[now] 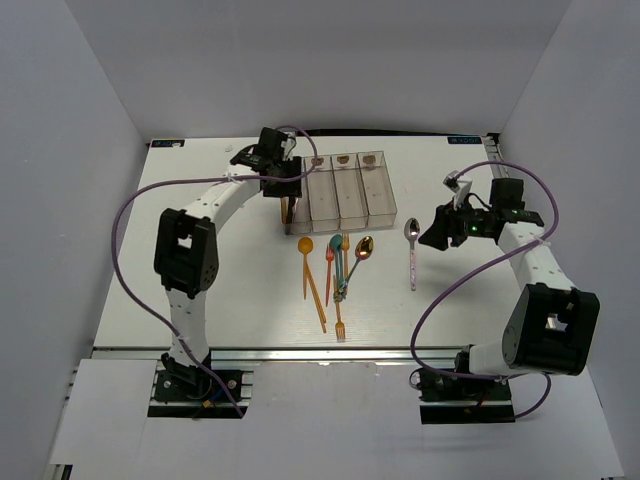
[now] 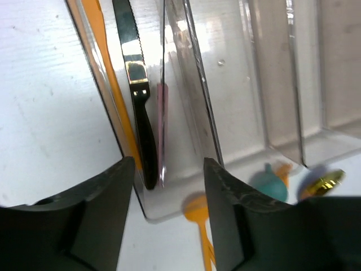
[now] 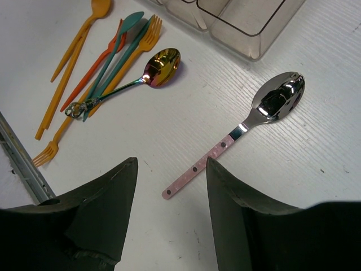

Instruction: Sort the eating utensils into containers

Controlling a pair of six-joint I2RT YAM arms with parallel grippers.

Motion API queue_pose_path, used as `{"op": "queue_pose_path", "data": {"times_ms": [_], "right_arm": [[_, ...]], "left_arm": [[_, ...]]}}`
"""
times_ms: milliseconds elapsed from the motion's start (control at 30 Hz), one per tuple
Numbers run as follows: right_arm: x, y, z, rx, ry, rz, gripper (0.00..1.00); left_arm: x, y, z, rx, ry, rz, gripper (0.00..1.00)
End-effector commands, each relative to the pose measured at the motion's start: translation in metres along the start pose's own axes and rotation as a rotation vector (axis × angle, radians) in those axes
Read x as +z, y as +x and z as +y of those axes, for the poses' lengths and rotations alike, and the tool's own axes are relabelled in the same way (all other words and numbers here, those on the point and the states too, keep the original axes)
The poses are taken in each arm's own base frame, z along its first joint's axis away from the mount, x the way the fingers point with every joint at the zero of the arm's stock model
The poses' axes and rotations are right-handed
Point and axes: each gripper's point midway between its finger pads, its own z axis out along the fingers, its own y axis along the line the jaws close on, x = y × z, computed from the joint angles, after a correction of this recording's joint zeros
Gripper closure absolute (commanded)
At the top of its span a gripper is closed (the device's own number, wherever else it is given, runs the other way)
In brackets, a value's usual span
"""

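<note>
The containers [image 1: 381, 196] are clear bins in a row at mid-table. My left gripper [image 1: 290, 203] [image 2: 169, 169] hangs open over the near end of the leftmost bin [image 2: 180, 195], holding nothing. In that bin lie a black-handled knife [image 2: 144, 127], an orange utensil [image 2: 108, 68] and a pink one [image 2: 162, 116]. Loose eating utensils lie in front: an orange spoon [image 1: 306, 262], a red fork [image 1: 329, 262], a teal spoon [image 1: 337, 252], an orange fork [image 1: 340, 322] and a gold spoon [image 1: 364, 247] [image 3: 161, 61]. My right gripper [image 1: 432, 233] [image 3: 171, 166] is open above the handle of a pink-handled silver spoon [image 1: 412, 252] [image 3: 256, 116].
The other bins look empty apart from small brown labels [image 1: 343, 159] at their far ends. A metal rail [image 1: 300, 352] runs along the table's near edge. White walls enclose the table on three sides.
</note>
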Motion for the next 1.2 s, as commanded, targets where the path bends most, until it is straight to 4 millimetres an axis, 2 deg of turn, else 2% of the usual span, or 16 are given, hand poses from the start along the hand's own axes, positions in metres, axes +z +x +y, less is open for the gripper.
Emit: {"op": "queue_pose_path", "data": {"times_ms": [0, 100, 133, 200, 233, 300, 333, 400, 433, 533, 567, 600, 700, 733, 933, 1167], "right_arm": [[0.006, 0.012, -0.002, -0.001, 0.019, 0.066, 0.42], [0.015, 0.029, -0.011, 0.007, 0.109, 0.164, 0.41], [0.017, 0.037, -0.019, 0.000, 0.181, 0.217, 0.40], [0.025, 0.050, -0.015, 0.046, 0.229, 0.262, 0.39], [0.028, 0.053, -0.020, 0.037, 0.288, 0.280, 0.38], [0.030, 0.067, -0.025, 0.102, 0.370, 0.315, 0.34], [0.035, 0.066, -0.027, 0.107, 0.398, 0.307, 0.33], [0.037, 0.071, -0.033, 0.146, 0.449, 0.322, 0.31], [0.039, 0.072, -0.035, 0.153, 0.466, 0.321, 0.31], [0.043, 0.074, -0.043, 0.184, 0.511, 0.333, 0.31], [0.045, 0.076, -0.046, 0.193, 0.522, 0.339, 0.31], [0.046, 0.076, -0.049, 0.199, 0.533, 0.339, 0.32], [0.053, 0.077, -0.054, 0.216, 0.546, 0.340, 0.34], [0.057, 0.079, -0.053, 0.215, 0.543, 0.345, 0.35], [0.074, 0.087, -0.061, 0.236, 0.587, 0.355, 0.42], [0.065, 0.103, -0.071, 0.245, 0.678, 0.386, 0.70]], "left_arm": [[-0.077, -0.038, -0.015, -0.060, 0.095, -0.146, 0.36], [-0.095, -0.024, -0.010, -0.091, 0.099, -0.143, 0.29], [-0.117, -0.027, -0.011, -0.099, 0.109, -0.183, 0.28], [-0.122, -0.003, -0.002, -0.154, 0.104, -0.159, 0.24], [-0.145, -0.004, -0.001, -0.164, 0.120, -0.202, 0.23], [-0.147, 0.024, 0.010, -0.221, 0.105, -0.176, 0.19], [-0.168, 0.026, 0.011, -0.234, 0.120, -0.219, 0.19], [-0.169, 0.053, 0.020, -0.292, 0.112, -0.196, 0.17], [-0.186, 0.057, 0.020, -0.300, 0.127, -0.233, 0.16], [-0.185, 0.095, 0.028, -0.364, 0.118, -0.203, 0.16], [-0.196, 0.098, 0.027, -0.404, 0.134, -0.235, 0.16], [-0.189, 0.120, 0.031, -0.425, 0.122, -0.204, 0.16], [-0.199, 0.138, 0.032, -0.504, 0.148, -0.242, 0.16], [-0.192, 0.154, 0.035, -0.537, 0.142, -0.220, 0.16], [-0.201, 0.169, 0.040, -0.583, 0.149, -0.278, 0.15], [-0.201, 0.169, 0.041, -0.592, 0.135, -0.265, 0.14]]}}
